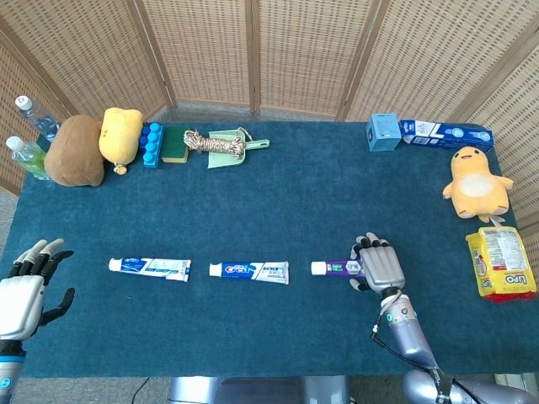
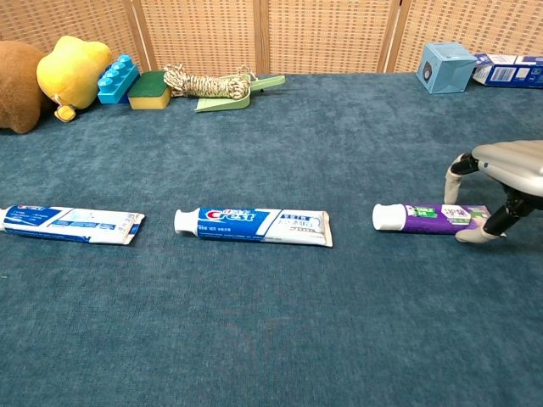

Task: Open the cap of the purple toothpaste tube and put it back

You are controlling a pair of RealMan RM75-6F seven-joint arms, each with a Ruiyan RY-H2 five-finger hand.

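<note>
The purple toothpaste tube [image 1: 338,268] [image 2: 434,217] lies flat on the blue table, its white cap [image 2: 389,217] on and pointing left. My right hand [image 1: 381,266] [image 2: 505,174] arches over the tube's tail end. Its thumb tip [image 2: 473,235] touches the near edge and a fingertip [image 2: 453,193] comes down on the far edge, so it straddles the tail. My left hand [image 1: 25,290] hovers at the front left corner, fingers spread and holding nothing. It shows only in the head view.
Two blue-and-white toothpaste tubes [image 1: 150,267] [image 1: 249,270] lie in a row left of the purple one. A snack pack [image 1: 502,263] and yellow plush [image 1: 476,182] sit at the right edge. Boxes, blocks, rope, a sponge and bottles line the back.
</note>
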